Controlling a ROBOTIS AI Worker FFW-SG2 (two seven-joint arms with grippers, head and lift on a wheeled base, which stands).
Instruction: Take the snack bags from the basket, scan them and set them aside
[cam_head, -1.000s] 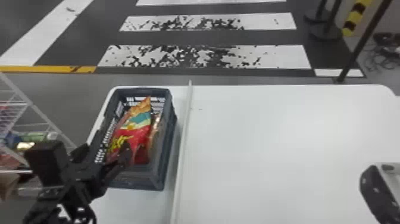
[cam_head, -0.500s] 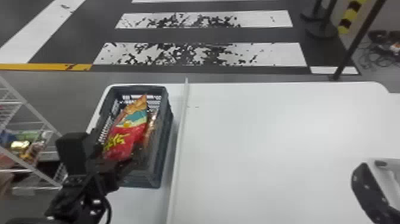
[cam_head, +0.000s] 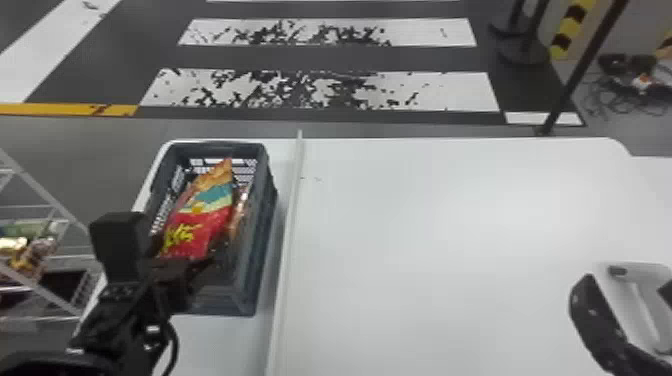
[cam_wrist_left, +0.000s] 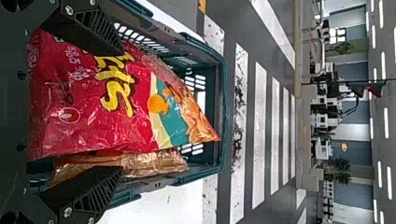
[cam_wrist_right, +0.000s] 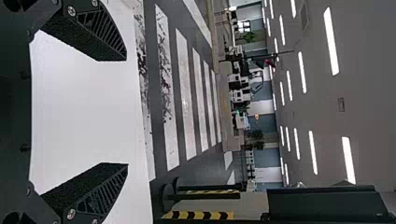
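The left gripper is at the near end of the basket, its jaws open, one on either side of the red end of a snack bag (whether they touch it, I can't tell). From between the jaws the bag runs forward inside the basket, its orange, pointed corner farthest from them. Just beside it, toward the robot's right, lies a brownish bag, also in the basket, partly covered by the red one. The basket sits on the white surface, and a pale strip runs between it and the right gripper. That gripper is well apart from the basket, its jaws spread wide over the surface. Off to the left of the left jaws stands a wire rack.
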